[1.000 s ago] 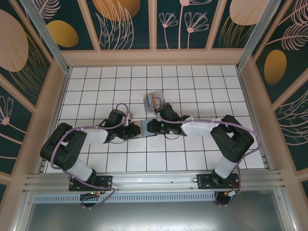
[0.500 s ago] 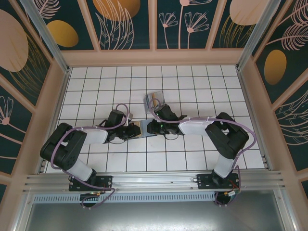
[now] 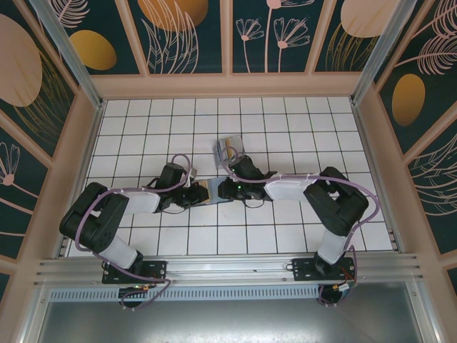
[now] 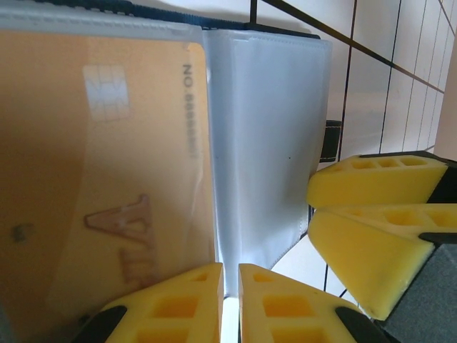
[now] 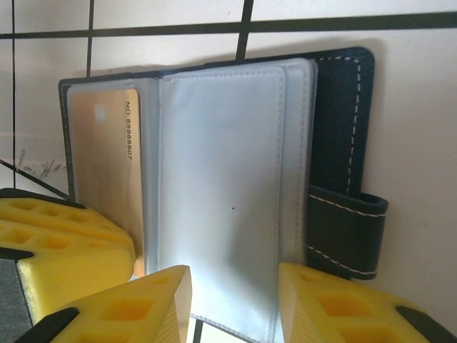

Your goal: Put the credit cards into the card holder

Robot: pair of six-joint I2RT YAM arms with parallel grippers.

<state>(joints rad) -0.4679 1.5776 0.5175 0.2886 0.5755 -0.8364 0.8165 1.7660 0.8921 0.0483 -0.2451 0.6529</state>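
Lying flat, gold card (image 5: 106, 179) lengthwise along wallet (image 5: 343, 143) spine.

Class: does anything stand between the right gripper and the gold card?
Yes. The gold card lies inside a clear sleeve of the open wallet, and the plastic covers its face. The right gripper straddles the empty-looking sleeve beside it.

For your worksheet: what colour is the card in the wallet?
Tan-gold card, best in right wrist view.
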